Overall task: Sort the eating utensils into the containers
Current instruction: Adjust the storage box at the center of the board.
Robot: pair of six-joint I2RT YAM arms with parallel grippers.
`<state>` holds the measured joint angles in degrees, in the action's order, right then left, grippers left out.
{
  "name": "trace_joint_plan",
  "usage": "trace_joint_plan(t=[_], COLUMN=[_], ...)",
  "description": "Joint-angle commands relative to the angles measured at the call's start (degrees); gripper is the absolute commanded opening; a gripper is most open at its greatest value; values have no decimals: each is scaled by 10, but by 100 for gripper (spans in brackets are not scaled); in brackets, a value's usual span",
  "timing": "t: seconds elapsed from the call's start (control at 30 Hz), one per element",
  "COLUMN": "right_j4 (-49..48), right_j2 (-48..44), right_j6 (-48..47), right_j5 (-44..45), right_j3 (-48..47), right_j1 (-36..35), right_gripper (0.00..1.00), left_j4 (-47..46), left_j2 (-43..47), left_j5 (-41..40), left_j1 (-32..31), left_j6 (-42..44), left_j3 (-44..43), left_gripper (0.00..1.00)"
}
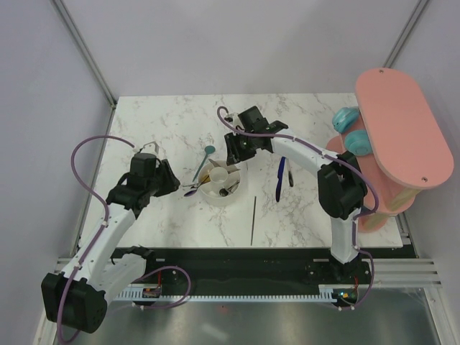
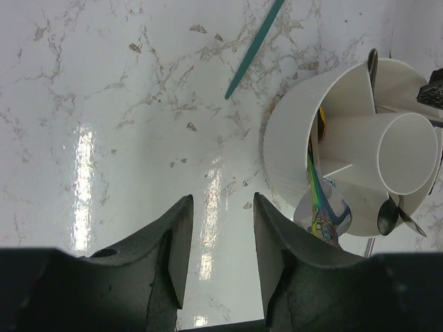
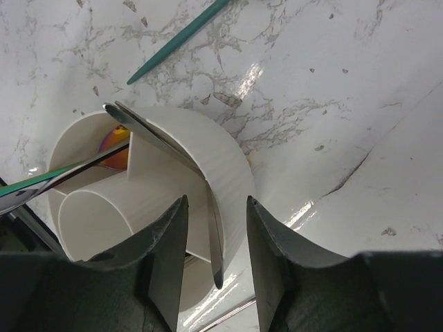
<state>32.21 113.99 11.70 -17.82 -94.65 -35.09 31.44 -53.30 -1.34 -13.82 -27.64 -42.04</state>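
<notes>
- White round holder [image 1: 218,200], mid-table: smooth wall, central cup [image 1: 219,175], ring sections split by dividers.
- Gold-bowled piece [image 3: 114,149] sits in one ring section.
- Silver handle [image 3: 160,136] slants across the rim.
- Purple iridescent spoon [image 2: 320,202]: handle in a section, bowl outside the wall.
- Silver spoon bowl [image 2: 387,216] shows at the rim.
- Teal spoon [image 1: 202,164] lies flat on the table, its handle tip near the holder but apart from it.
- Blue-handled utensil [image 1: 280,180] and black utensil [image 1: 290,176] lie side by side to the right of the holder.
- Thin dark stick [image 1: 253,219] lies alone, nearer the front edge.
</notes>
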Motion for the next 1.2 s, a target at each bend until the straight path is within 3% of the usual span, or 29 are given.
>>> trace_joint_plan(t=[0.0,0.17,0.23,0.27,0.4,0.5,0.9,1.17], right_j4=[12,20,22,22,26,28,39,77], right_j2=[20,36,36,35,27,11,-56,-69], right_j6=[-10,-6,-1,2,24,38,65,105], right_j5=[14,31,35,38,68,82,149,259], right_j3=[2,-1,1,2,3,12,38,28], right_j1=[-2,-2,-2,-1,-2,-1,-8,-25], right_gripper=[46,45,37,26,5,0,1,0], left_j4=[0,1,2,3,2,1,-13,-25], left_j2=[11,8,7,7,5,5,-18,-22], left_j5=[5,6,6,4,5,5,27,31], left_j1=[2,3,3,3,3,3,2,2], left_j6=[-13,-8,-6,-4,-1,0,7,6], left_j3=[0,-4,-5,-7,-8,-5,9,14], left_gripper=[47,47,47,47,47,47,47,47])
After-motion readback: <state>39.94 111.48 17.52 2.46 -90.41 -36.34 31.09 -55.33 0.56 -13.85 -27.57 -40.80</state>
